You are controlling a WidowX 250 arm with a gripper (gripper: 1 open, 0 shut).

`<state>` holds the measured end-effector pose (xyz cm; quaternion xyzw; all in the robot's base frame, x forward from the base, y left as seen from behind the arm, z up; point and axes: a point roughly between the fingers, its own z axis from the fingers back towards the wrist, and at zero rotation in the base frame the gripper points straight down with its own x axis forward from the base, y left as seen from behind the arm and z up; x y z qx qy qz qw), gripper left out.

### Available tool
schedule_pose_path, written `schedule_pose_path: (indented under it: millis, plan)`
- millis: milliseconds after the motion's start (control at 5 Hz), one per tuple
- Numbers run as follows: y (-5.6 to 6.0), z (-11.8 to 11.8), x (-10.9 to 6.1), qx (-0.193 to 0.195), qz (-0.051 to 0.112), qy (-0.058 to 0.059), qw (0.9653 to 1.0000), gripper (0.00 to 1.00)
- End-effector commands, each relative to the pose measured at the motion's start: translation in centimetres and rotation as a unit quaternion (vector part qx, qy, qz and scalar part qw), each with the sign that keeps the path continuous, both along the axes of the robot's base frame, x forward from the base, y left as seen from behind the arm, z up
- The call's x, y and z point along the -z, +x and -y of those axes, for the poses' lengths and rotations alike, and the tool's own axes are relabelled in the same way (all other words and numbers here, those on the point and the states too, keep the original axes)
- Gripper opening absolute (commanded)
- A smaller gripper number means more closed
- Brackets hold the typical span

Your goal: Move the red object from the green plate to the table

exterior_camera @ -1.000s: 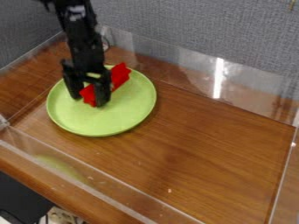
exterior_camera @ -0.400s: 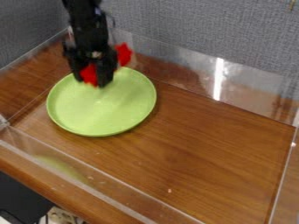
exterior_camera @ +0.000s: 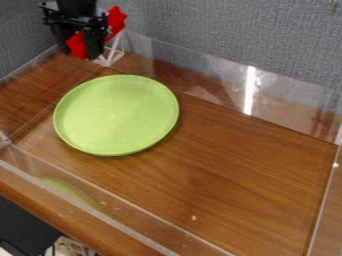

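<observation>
The green plate (exterior_camera: 116, 115) lies bare on the left half of the table (exterior_camera: 227, 170). My gripper (exterior_camera: 88, 46) hangs high over the plate's far left rim, pointing down. It is shut on the red object (exterior_camera: 115, 17), which is lifted well off the plate. One red end sticks out to the right of the black fingers and the other sticks out lower down to their left. The middle of the block is hidden by the gripper.
Clear acrylic walls (exterior_camera: 247, 85) edge the tabletop on all sides. A grey fabric panel (exterior_camera: 227, 30) stands behind the far wall. Bare wood stretches to the right of and in front of the plate.
The gripper closed on the red block on the plate, then rose and moved toward the upper left with it. The plate is left bare.
</observation>
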<state>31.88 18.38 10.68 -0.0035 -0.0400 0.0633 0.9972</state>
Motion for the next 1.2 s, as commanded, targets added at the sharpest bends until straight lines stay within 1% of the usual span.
schedule_pose_path:
  millis: [0, 200, 400, 600, 800, 1000]
  plan:
    - [1.1, -1.2, -0.7, -0.004, 0.016, 0.026, 0.9995, 0.0]
    - [2.4, -0.7, 1.1, -0.001, 0.007, 0.025, 0.9997, 0.0]
    - [3.2, -0.9, 3.1, -0.009, -0.002, 0.026, 0.9996, 0.0]
    - [3.0, -0.2, 0.3, -0.004, 0.024, 0.021, 0.9995, 0.0]
    - [2.7, 0.6, -2.4, 0.003, 0.05, 0.014, 0.9986, 0.0]
    - [2.3, 3.1, -5.8, 0.038, 0.08, 0.007, 0.996, 0.0]
